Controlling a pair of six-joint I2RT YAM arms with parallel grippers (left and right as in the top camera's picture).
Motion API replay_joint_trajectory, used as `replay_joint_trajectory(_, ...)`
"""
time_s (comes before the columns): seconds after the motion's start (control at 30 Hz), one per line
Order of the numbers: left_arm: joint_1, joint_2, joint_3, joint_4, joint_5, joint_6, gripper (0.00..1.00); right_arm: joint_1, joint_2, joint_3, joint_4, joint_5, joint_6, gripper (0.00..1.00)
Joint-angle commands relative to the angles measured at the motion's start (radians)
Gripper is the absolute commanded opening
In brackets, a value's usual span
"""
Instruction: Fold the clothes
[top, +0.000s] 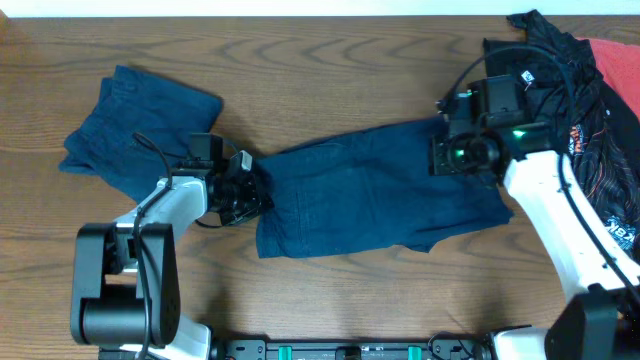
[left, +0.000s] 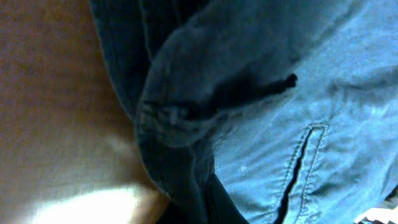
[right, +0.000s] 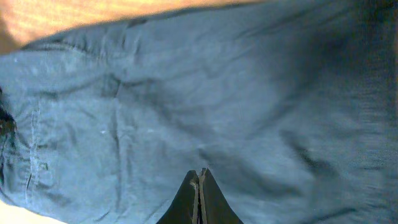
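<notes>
At ten o'clock, one folded pair (top: 135, 130) lies done. In the middle lie the spread shorts (top: 370, 190). The left claw (top: 245, 192) is at their nine o'clock end, grip hidden. The right claw (right: 199, 177), clenched at two o'clock, is raised well above the table.

Most likely a robotics lab bench. Wood-grain table (top: 330, 40) with a left arm (top: 165, 205) and a right arm (top: 555, 215) rising from a black rail (top: 350, 350) at the near edge. Bare cable (top: 150, 150) looping over the left arm; green light (top: 517, 133) glowing on the right wrist. Shorts (top: 380, 190) spread flat mid-table, second pair (top: 130, 125) at far left, heap (top: 570, 70) of dark and red garments in the far right corner.
</notes>
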Motion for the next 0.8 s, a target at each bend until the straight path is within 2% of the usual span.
replay_joint_trajectory(0.0,0.005,-0.073,0.033,-0.039,0.004,-0.001,0.06,0.047,0.055,-0.001,0.008,-0.067,-0.025,0.01)
replay_joint_trajectory(0.23,0.005,-0.233,0.09,-0.134,0.004,-0.001,0.06,0.164,0.194,-0.001,0.073,-0.125,-0.022,0.01)
replay_joint_trajectory(0.43,0.005,-0.338,0.124,-0.148,0.005,-0.031,0.06,0.278,0.324,-0.001,0.14,-0.194,0.018,0.01)
replay_joint_trajectory(0.77,0.005,-0.463,0.18,-0.134,0.067,-0.119,0.06,0.484,0.469,-0.001,0.392,-0.223,0.139,0.01)
